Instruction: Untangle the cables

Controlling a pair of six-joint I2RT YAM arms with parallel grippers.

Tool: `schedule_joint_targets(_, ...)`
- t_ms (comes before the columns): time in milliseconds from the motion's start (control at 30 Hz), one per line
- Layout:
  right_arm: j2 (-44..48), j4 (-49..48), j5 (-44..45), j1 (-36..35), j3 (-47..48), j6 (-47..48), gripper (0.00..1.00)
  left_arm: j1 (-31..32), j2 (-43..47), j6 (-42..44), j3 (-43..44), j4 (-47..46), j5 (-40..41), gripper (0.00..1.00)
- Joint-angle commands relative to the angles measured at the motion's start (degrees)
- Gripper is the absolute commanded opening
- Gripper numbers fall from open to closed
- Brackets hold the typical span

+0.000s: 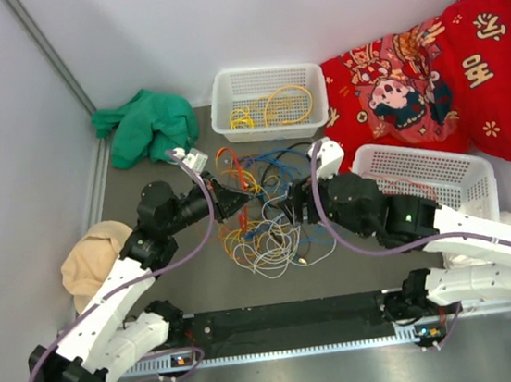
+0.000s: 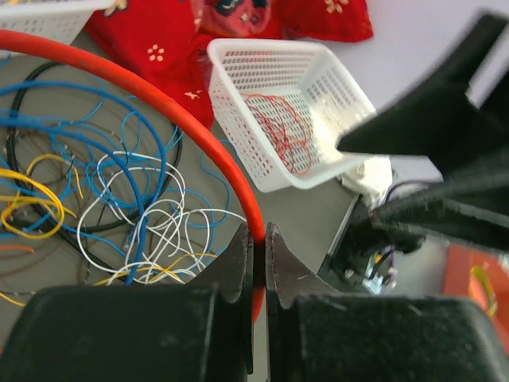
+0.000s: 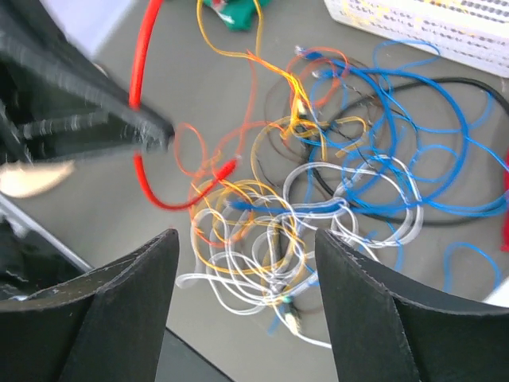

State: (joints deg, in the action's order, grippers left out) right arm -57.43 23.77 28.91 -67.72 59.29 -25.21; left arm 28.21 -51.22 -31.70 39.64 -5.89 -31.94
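Note:
The cables (image 1: 264, 220) lie in a tangled heap of blue, white, yellow, orange and black wires on the grey table between my two grippers. My left gripper (image 2: 258, 239) is shut on a thick red cable (image 2: 159, 91), which arcs up and left from its fingertips. In the top view that gripper (image 1: 238, 199) sits at the heap's left edge. My right gripper (image 3: 246, 235) is open and hovers over the white and yellow loops (image 3: 254, 239) with nothing between its fingers. From above it (image 1: 287, 207) is at the heap's right side. The red cable (image 3: 143, 179) curves beside the left gripper.
A white basket (image 1: 228, 120) at the back holds yellow cables. A second white basket (image 1: 466, 195) on the right holds thin red wires (image 2: 278, 127). A red cushion (image 1: 428, 77), a green cloth (image 1: 143, 125) and a beige cloth (image 1: 96, 257) border the table.

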Motion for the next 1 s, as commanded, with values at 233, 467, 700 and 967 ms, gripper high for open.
schedule_joint_targets(233, -6.2, -13.2, -22.6, 8.5, 8.4, -6.1, 0.67, 1.3, 4.3, 14.2, -1.4, -0.5, -8.3, 0.0)
schedule_joint_targets(467, -13.1, -14.9, -27.6, 8.5, 12.7, -7.7, 0.66, 1.7, 5.4, 14.7, -2.5, -0.3, -7.5, 0.0)
schedule_joint_targets(700, -21.9, -8.8, -26.4, 8.5, 18.0, -7.3, 0.4, 1.9, 6.1, 14.1, -2.4, 0.0, -7.0, 0.0)
schedule_joint_targets(967, -18.3, -5.8, -21.0, 8.6, 21.6, -3.7, 0.0, 1.9, 7.5, 11.3, -1.6, 4.9, 4.6, 0.21)
